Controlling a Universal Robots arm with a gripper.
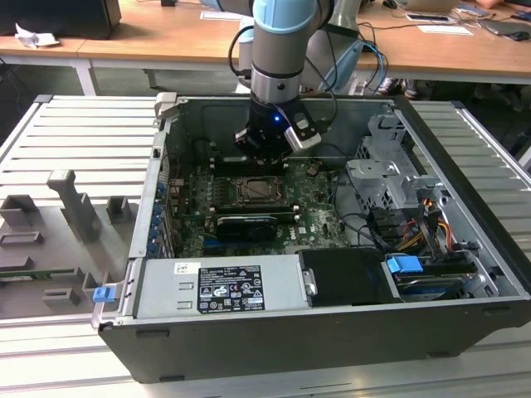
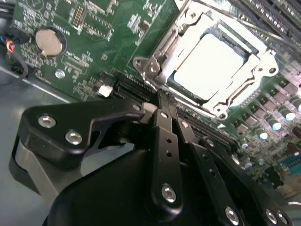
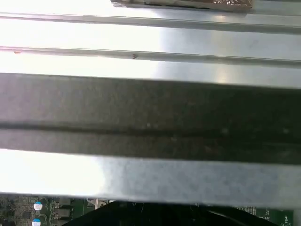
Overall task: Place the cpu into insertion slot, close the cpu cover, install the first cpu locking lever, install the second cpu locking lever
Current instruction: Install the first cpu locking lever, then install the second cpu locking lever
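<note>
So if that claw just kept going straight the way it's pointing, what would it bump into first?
Probably the edge of the cpu cover, the silver frame lying over the cpu. In the second wrist view the claw aims at its near side, just above the green board; depth is hard to judge.

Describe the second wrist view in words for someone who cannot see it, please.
A pale silver-grey square cpu sits in the insertion slot on the green motherboard, with the thin silver metal cpu cover closed over its edges. The black gripper points its narrow fingers toward the slot's near edge.
</note>
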